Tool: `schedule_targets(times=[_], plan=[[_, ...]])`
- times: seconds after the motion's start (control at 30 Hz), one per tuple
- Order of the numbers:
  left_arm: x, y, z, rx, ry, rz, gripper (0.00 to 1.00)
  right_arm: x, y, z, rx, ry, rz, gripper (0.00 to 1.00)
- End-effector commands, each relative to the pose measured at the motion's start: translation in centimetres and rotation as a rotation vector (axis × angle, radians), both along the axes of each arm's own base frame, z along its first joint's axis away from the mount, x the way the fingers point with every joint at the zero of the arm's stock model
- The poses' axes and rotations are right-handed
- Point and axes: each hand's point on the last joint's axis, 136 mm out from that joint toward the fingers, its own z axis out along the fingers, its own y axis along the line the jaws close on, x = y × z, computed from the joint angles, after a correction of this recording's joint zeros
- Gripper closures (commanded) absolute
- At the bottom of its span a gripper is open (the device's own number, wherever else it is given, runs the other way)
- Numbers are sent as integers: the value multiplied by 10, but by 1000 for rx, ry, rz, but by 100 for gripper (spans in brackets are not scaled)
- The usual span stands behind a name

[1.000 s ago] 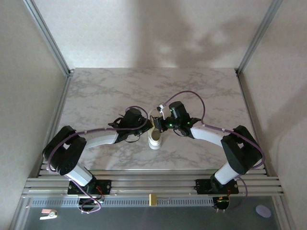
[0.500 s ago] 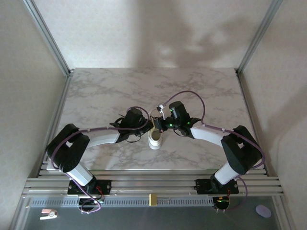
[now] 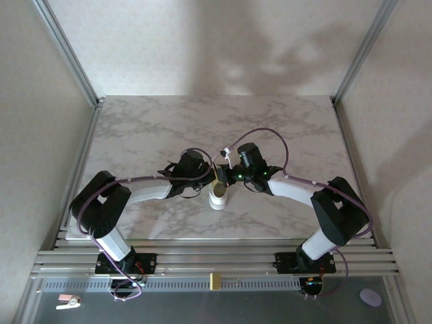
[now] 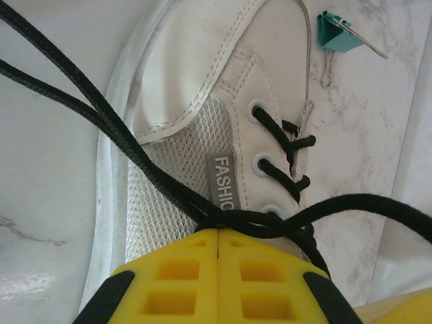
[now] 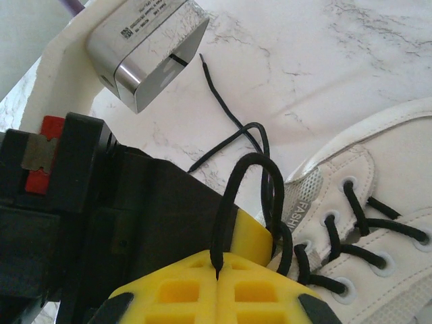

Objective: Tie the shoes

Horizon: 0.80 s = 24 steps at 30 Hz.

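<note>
1. Sneaker [image 3: 218, 196] is sitting mid-table [image 3: 148, 128], between the two arms.
2. Left pincer [image 4: 218, 235] is pinching shut on the black laces [image 4: 364, 201] where they cross over the tongue.
3. Right pincer [image 5: 217, 264] is clamping a lace loop at its very tips.
4. Likely tightening a knot. Both arms should be pulling outward, level and evenly, so the sneaker is not dragging or lifting.
5. With tip-only grips, slow tension is advised, since the laces may slip.
6. Green clip [image 4: 335, 34] is lying just beside the sneaker, and the strands should be steering clear of it.
</note>
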Motion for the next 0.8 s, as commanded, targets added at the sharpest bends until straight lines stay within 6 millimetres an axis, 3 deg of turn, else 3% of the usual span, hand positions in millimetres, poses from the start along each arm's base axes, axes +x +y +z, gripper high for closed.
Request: schedule_targets(times=[0.0,0.3,0.77], plan=[[8,-2,13,6,-38,14,100,-1,6,5,20,-8,8,100],[4,20,26,37,-87,56,100,19,-18,0,-90,-50,-151,100],[-8,33,38,-4,-162,26,100,23,-22,-1,-124,-62,-166,100]])
